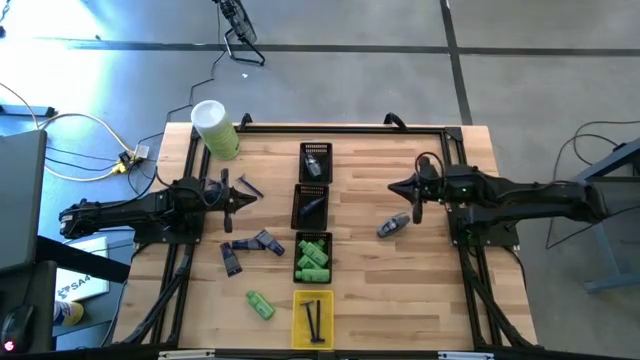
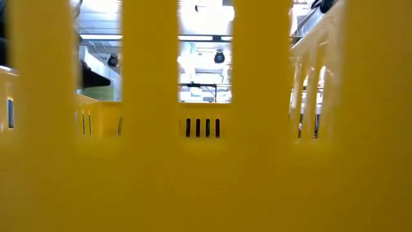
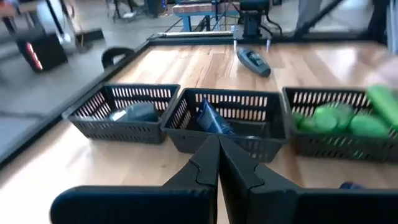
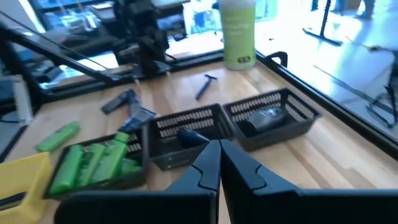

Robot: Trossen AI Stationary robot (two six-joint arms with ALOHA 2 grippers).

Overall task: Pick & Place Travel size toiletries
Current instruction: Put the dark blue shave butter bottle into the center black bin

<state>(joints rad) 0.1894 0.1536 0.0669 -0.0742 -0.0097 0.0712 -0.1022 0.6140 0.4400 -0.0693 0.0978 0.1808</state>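
High view: straight down over whole surface (image 1: pixel 400 290). Low view: pressed against yellow tray (image 2: pixel 206 180) wall, peering through slots. Both wrist views face inward, sharing the black baskets (image 3: pixel 224 121).

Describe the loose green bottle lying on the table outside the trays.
The loose green bottle is small, bright green and looks like plastic. It lies on its side on the bare wooden table, tilted diagonally, near the front edge. It sits just left of the yellow tray and apart from it, below the black tray of green bottles. Nothing touches it but the table; both arms are well away.
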